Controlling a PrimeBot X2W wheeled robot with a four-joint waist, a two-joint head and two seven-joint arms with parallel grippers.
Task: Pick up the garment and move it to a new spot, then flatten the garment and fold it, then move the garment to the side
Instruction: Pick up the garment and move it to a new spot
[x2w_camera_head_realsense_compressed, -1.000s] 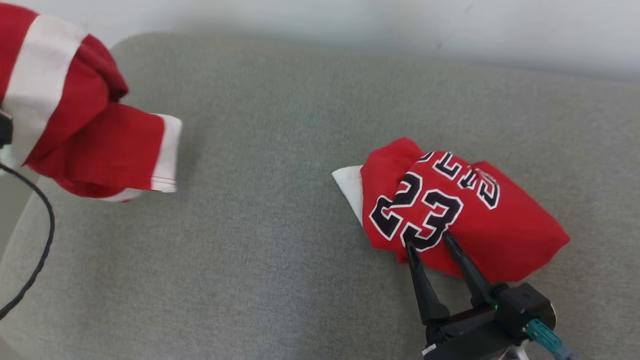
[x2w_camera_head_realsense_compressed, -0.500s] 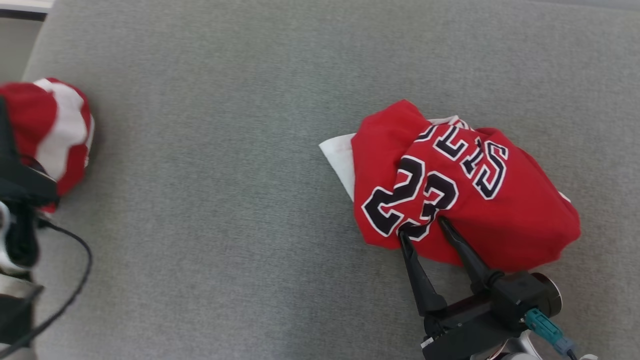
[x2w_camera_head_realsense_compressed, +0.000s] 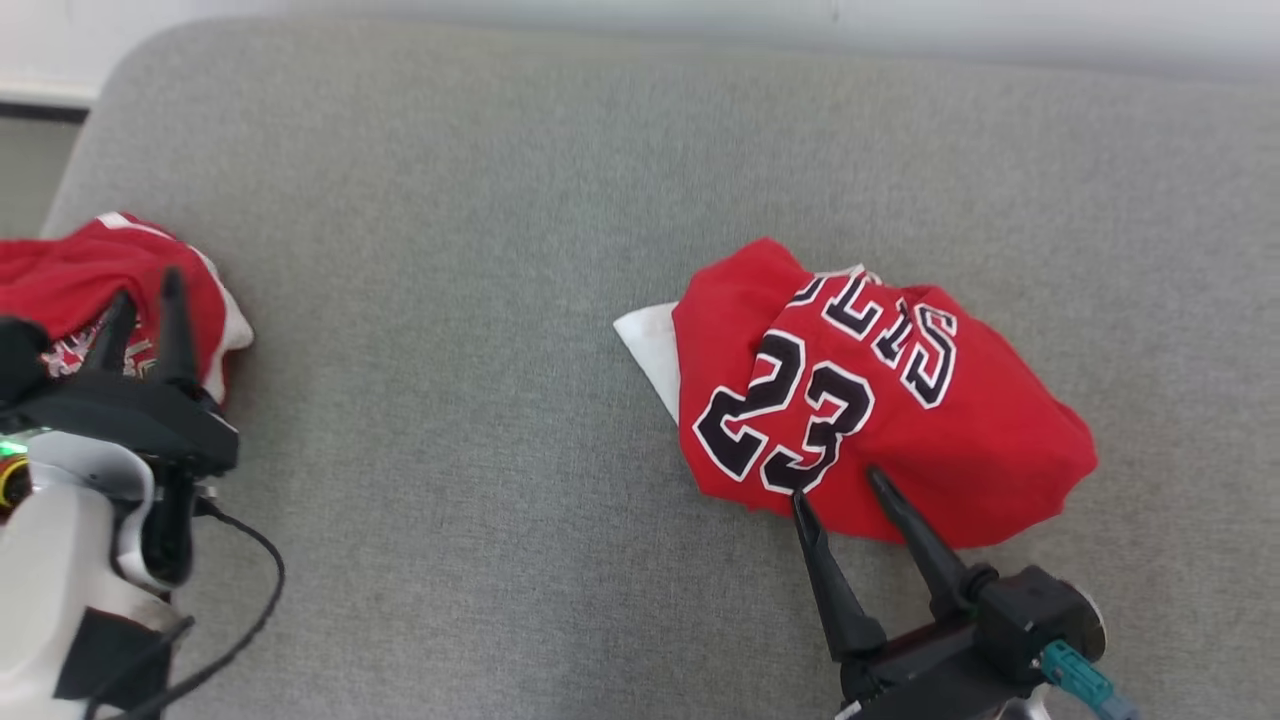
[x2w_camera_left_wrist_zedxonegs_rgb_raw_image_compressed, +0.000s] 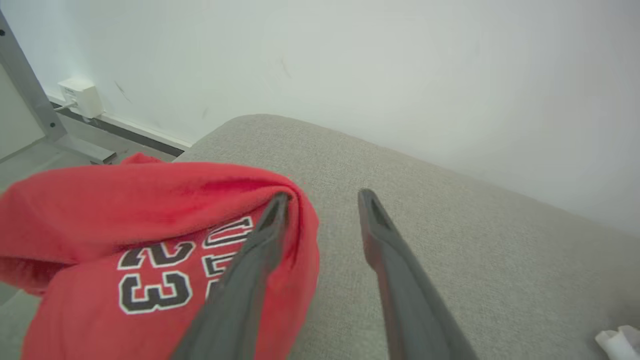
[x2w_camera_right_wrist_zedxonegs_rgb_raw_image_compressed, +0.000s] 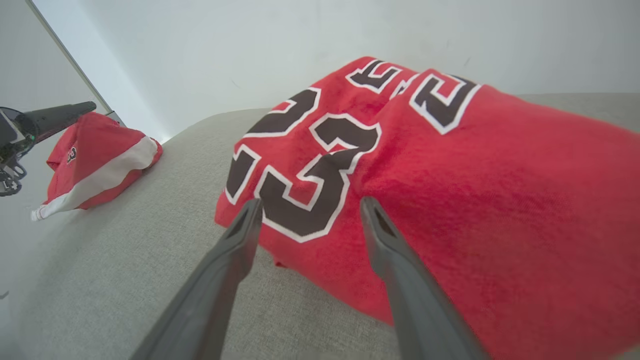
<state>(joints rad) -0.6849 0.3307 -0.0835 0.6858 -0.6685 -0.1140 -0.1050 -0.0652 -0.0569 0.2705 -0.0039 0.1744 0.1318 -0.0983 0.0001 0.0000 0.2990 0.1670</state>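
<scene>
— So, far left first: a second ago we had the bundle (x2w_camera_head_realsense_compressed: 70, 270) hoisted in the air, and now it's sitting on the left end of the couch (x2w_camera_head_realsense_compressed: 500, 300). Our left gripper (x2w_camera_head_realsense_compressed: 147, 290) has let go. Its fingers are a modest gap apart, one lying along the cloth and the other over bare couch, with nothing pinched between them.

— Yep, we'd read that as the "move it to the side" bit done for that piece. Our head view swung too, so don't count the whole-picture shift as stuff moving.

— What's it like, though?

— Soft red knit with a white band and a small black-and-white "23". It's slumped in a rounded heap, not a neat fold as far as we can see. The couch is grey woven fabric, matte, with a rounded corner.

— Further right, the jersey (x2w_camera_head_realsense_compressed: 960, 430) hasn't budged. It's red, floppy and lumpy, with a big black "23" outlined in white and a white corner poking out its left side.

— And our right gripper (x2w_camera_head_realsense_compressed: 838, 486) is the same as before: fingers spread wide, tips at the jersey's near edge, holding nothing. We'd guess that one's next.
</scene>
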